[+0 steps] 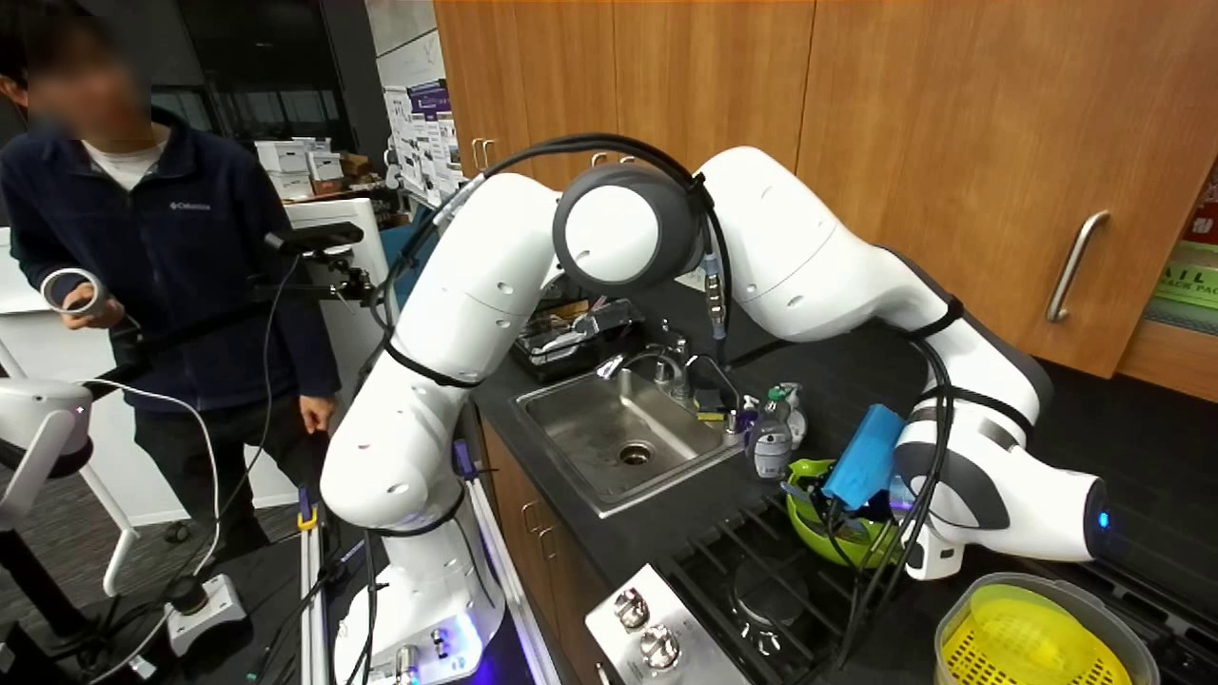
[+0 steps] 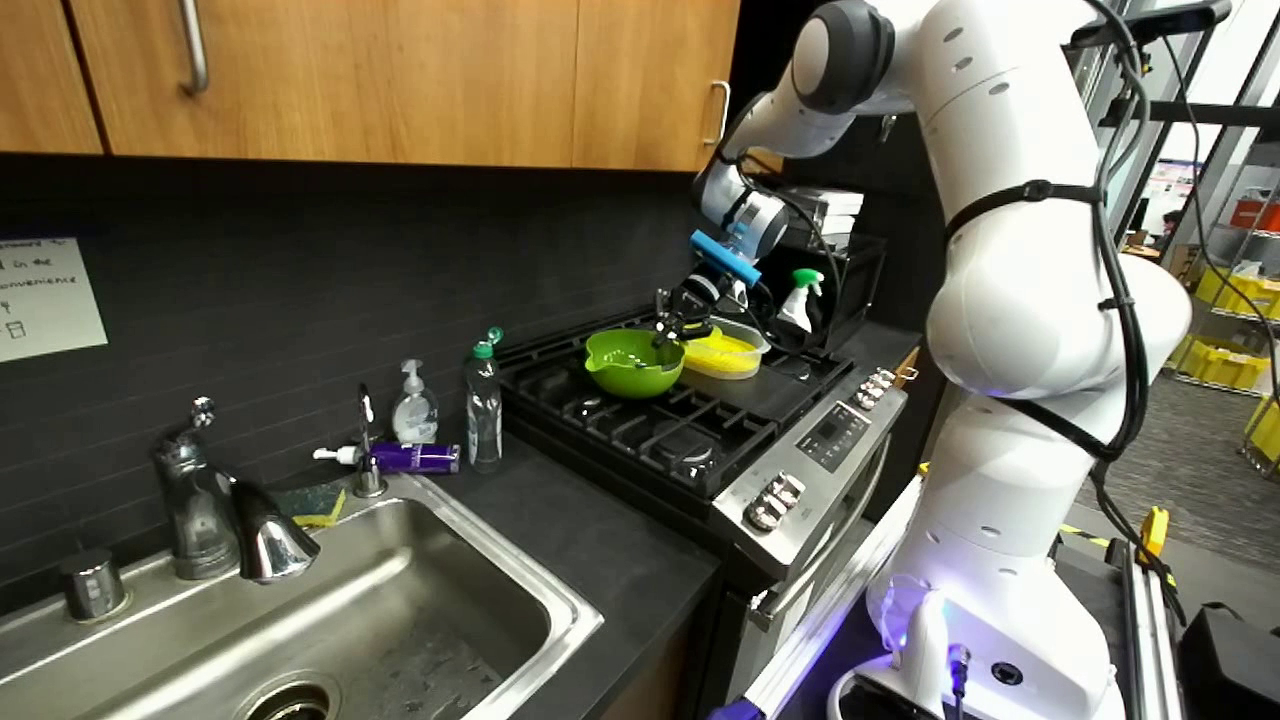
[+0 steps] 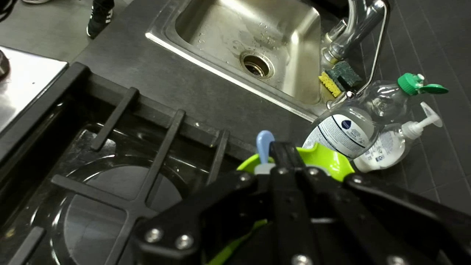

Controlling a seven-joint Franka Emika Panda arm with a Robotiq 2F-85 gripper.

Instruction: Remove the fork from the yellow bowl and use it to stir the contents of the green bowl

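Green bowl [image 2: 635, 378] and yellow bowl [image 1: 990, 658] stand near each other on the stove [image 2: 820, 455]. Over the green one the gripper [image 3: 287, 154] is closed up narrow; in the wrist view a pale-blue handle [image 3: 264, 145] shows right beside it, though whether held I cannot tell.

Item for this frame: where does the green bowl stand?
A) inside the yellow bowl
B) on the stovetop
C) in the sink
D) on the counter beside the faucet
B: in an exterior view the green bowl rests on the stovetop, apart from the sink.
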